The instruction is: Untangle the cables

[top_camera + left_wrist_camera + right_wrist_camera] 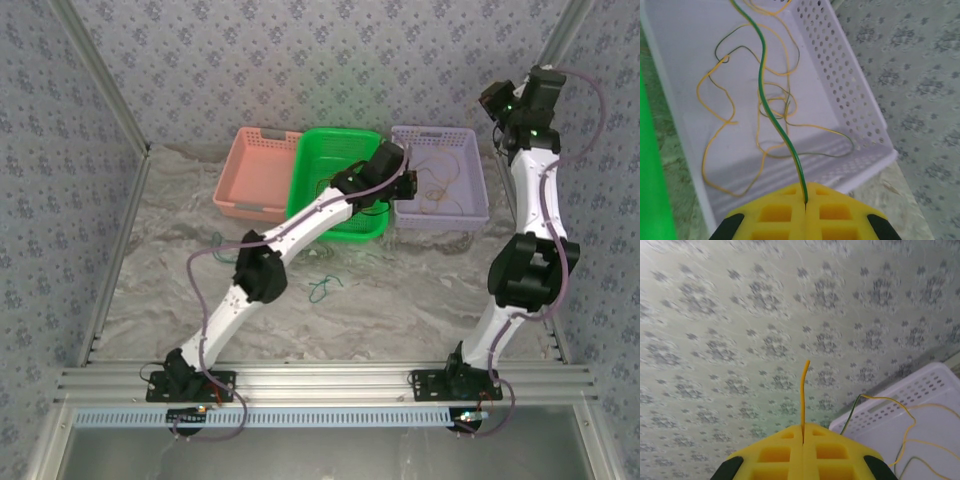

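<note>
The left jaws are clamping shut on a green-and-yellow cable (771, 115) over the edge of the purple basket (850, 95). The right jaws, high against the patterned wall, are pinching shut on a yellow cable (803, 395) just short of its free end, which is sticking up past them. The rest of the cables (715, 100) are lying in loose yellow and dark green loops on the basket floor, just ahead of the left jaws. The held green-and-yellow strand is running straight away from the left jaws, its long axis crossing the tangle and climbing out of view beyond the far side. The left arm (300, 225) is sitting nearer the tangle, while the right arm (535, 190) is standing well above it. Any separating pull looks likely to go along that line. Two more thin cables are lying apart on the counter (420, 290).
</note>
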You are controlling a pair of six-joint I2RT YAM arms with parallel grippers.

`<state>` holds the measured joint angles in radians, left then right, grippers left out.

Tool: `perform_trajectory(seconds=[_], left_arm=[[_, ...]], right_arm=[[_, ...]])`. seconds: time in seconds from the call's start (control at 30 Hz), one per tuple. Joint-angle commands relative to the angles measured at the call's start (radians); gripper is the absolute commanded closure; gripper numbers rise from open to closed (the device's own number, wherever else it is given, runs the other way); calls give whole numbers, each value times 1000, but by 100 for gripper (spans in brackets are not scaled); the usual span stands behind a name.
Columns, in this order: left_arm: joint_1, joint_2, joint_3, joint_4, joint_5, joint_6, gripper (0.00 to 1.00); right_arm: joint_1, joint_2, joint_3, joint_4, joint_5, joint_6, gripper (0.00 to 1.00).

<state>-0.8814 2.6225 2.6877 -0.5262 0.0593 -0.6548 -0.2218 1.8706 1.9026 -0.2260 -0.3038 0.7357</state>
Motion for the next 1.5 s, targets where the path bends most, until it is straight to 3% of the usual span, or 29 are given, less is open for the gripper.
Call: perform_trajectory(seconds=[0.0, 0.13, 0.47, 0.53, 0.63, 0.67, 0.87, 1.0, 1.27, 1.47], left_arm=[[6, 113, 179, -90, -3, -7, 100], [21, 159, 172, 5, 45, -41, 100], [23, 179, 162, 29, 83, -43, 98], [24, 179, 163, 29, 96, -40, 91], [23, 169, 165, 17, 112, -36, 58], [20, 159, 165, 9, 112, -29, 53], [4, 70, 164, -27, 81, 7, 35], [4, 25, 164, -46, 79, 11, 34], [-14, -78, 166, -41, 92, 7, 32], [-14, -176, 164, -212, -14, 20, 33]], right_arm=[[5, 47, 20, 22, -50, -14, 100], [13, 79, -28, 42, -45, -6, 100], [41, 158, -34, 1, -19, 31, 100], [40, 173, -28, -25, -16, 34, 100], [42, 207, -2, -65, -17, 36, 100], [43, 227, 15, -89, -18, 31, 100], [47, 310, 95, -193, -9, 17, 100], [46, 345, 132, -237, -9, 19, 100], [54, 330, 171, -308, 15, -21, 56], [61, 198, 93, -303, 64, -39, 42]])
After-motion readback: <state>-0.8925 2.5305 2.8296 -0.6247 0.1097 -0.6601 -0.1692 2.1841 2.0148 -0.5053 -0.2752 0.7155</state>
